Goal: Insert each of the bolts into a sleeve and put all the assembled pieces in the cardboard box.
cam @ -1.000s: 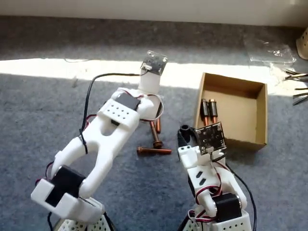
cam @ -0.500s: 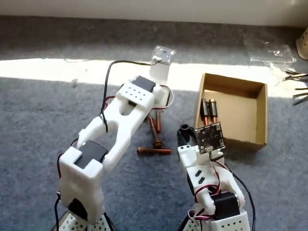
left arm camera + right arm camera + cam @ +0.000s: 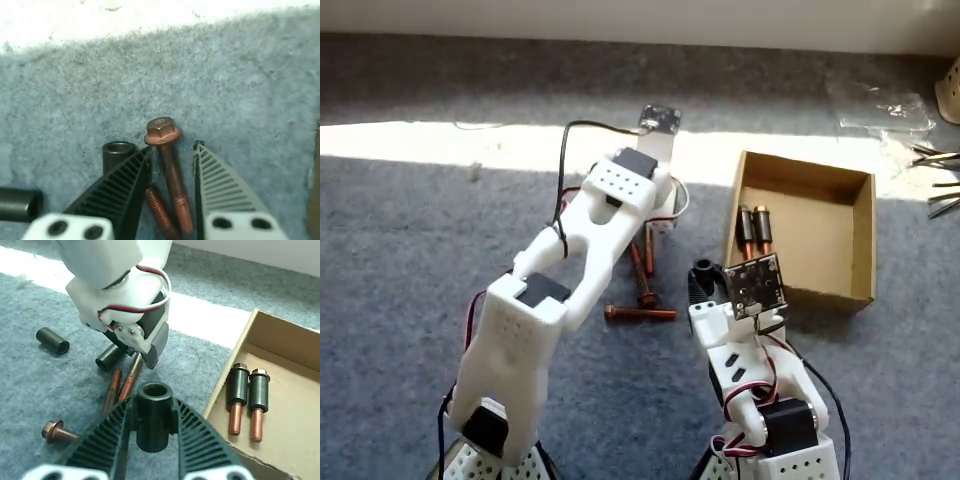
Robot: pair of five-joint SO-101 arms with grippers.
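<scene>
Arm has stretched forward: left gripper, spread, straddles a bolt; right gripper clamps a sleeve.

bolt copper | sleeve black | cardboard box brown | carpet grey-blue | arms white

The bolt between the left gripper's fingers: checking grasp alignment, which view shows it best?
Left wrist view: the bolt lies between the fingers of the open left gripper, hex head clear. The right wrist view catches its shaft under that gripper; in the high view the left arm covers its head.
</scene>
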